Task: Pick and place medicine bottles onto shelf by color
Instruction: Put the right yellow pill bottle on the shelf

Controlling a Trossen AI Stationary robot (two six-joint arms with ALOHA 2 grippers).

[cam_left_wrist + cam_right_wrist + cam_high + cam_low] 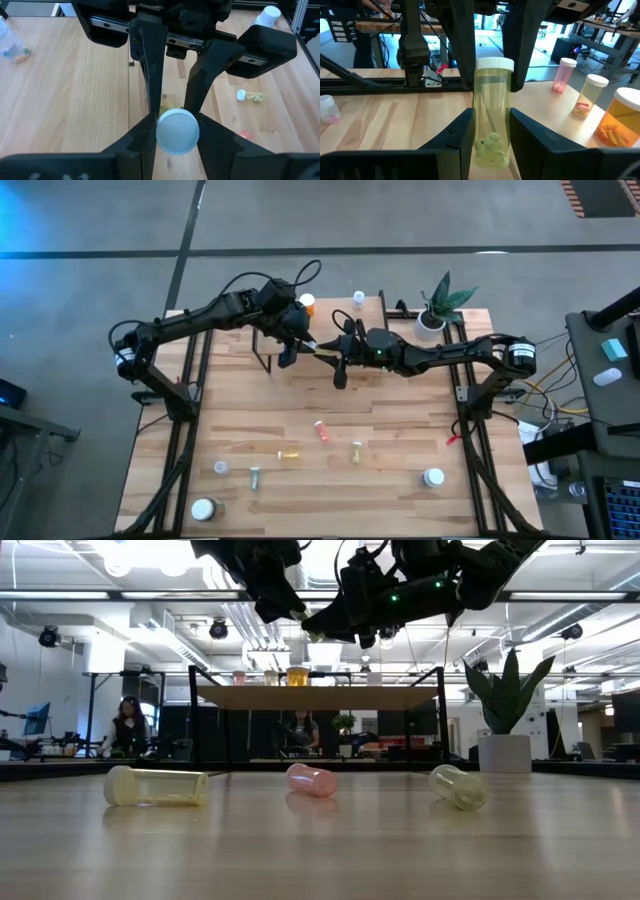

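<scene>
A clear yellow medicine bottle (492, 120) with a white cap hangs in the air over the shelf (320, 697), between my two grippers. My left gripper (292, 348) is shut on its cap end and my right gripper (338, 358) on its bottom end, where green pills lie. On the shelf stand a pink bottle (562, 75), a pale yellow one (592, 95) and an orange one (620, 120). More bottles lie on their sides on the table, among them a red one (322, 430) and two yellow ones (290, 454) (356, 450). My left gripper pinches the white cap (177, 131) between its two fingers, one on either side of its rim. It comes slanting down from the table's left and faces the cap end-on. The bottle is clear of the shelf. My right gripper pinches the bottle's lower body (492, 150) near the pills between its two fingers. It comes level from the table's right, and the bottle runs out forward between the fingers, cap end away. The bottle is lifted clear.
A potted plant (440, 305) stands at the far right of the table. Several white-capped bottles (433, 477) (204, 508) lie near the front edge. In the low view three bottles (157, 786) (311, 780) (458, 786) lie across the table's middle. A person sits in the room beyond.
</scene>
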